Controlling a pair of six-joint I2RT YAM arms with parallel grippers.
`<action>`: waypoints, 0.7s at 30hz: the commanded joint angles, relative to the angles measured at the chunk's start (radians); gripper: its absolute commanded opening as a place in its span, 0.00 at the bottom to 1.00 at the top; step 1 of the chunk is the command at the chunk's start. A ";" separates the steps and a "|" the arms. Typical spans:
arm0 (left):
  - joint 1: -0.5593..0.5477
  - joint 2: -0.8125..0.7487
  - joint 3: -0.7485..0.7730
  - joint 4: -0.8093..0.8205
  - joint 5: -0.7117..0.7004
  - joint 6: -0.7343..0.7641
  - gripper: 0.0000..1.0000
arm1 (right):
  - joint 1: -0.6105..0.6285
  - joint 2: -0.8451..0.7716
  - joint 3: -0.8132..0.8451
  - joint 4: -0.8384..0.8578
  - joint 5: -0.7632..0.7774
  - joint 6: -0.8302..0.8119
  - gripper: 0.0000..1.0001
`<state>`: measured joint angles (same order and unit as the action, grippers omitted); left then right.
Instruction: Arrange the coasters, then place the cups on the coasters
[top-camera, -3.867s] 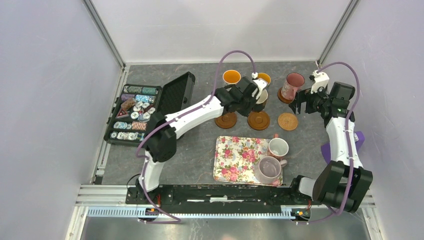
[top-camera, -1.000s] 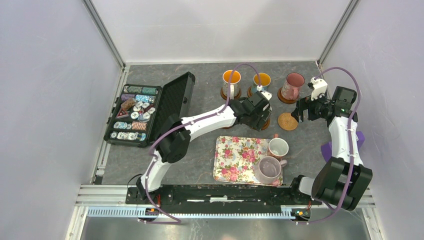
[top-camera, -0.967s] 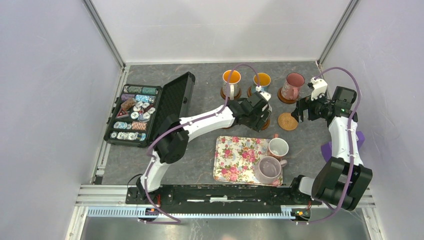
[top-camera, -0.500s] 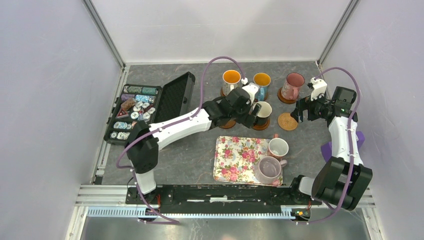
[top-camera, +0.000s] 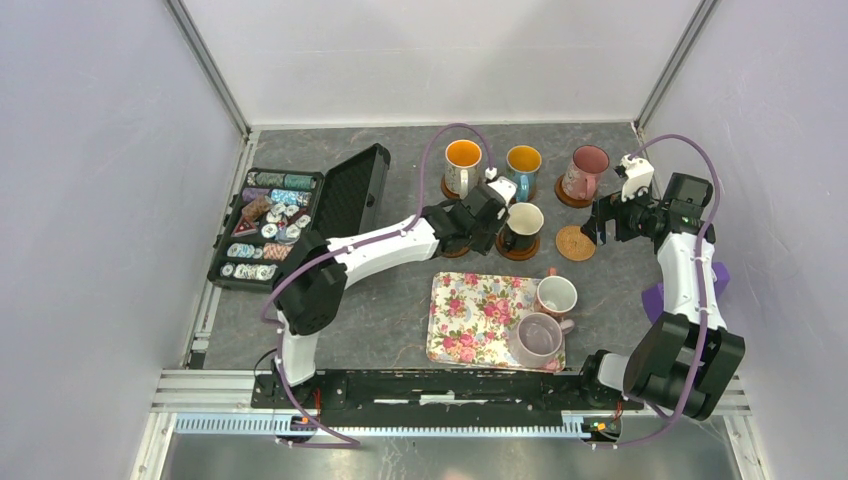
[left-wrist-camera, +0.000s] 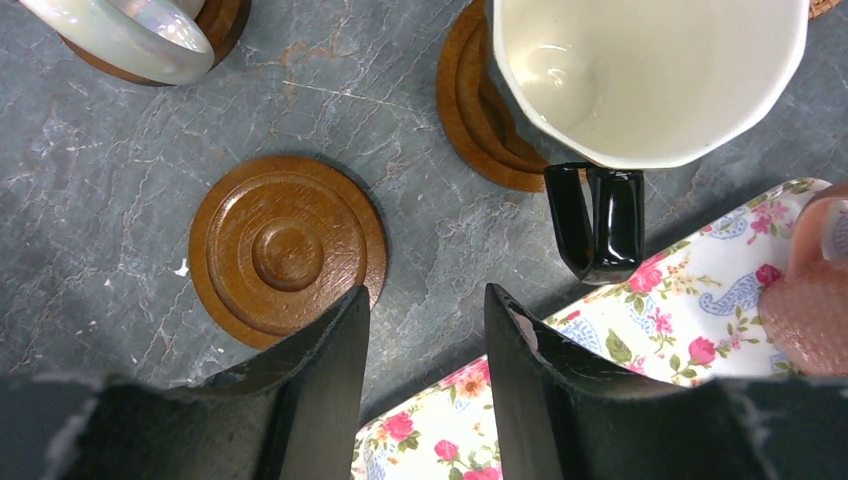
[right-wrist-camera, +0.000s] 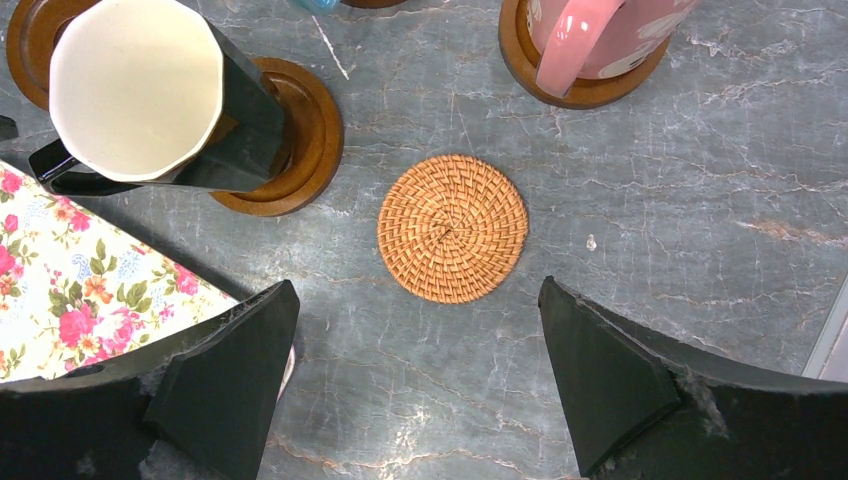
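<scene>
Though both are empty, the left end effector (left-wrist-camera: 425, 300) is half-parted, the right end effector (right-wrist-camera: 418, 290) wide; the black mug (left-wrist-camera: 640, 70) holds nothing.

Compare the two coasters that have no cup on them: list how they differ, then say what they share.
The brown coaster is dark wood with raised rings and a centre knob; the tan coaster is lighter and woven in a spiral. Seen from above, the brown coaster lies left of the black mug, and the tan coaster lies right of it. Both are round, lie flat and carry no cup.
</scene>
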<state>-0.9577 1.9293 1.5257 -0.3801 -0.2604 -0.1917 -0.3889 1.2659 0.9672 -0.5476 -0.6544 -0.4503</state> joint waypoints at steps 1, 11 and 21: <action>-0.004 0.026 0.062 0.023 -0.011 0.028 0.54 | -0.006 0.010 0.022 0.010 -0.022 0.008 0.98; -0.019 0.080 0.116 0.003 0.008 0.009 0.63 | -0.007 0.019 0.028 0.003 -0.011 -0.007 0.98; -0.033 0.099 0.134 -0.030 0.025 -0.028 0.70 | -0.007 0.027 0.027 0.010 -0.013 -0.001 0.98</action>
<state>-0.9840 2.0045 1.6066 -0.4076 -0.2516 -0.1928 -0.3893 1.2926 0.9672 -0.5480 -0.6540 -0.4507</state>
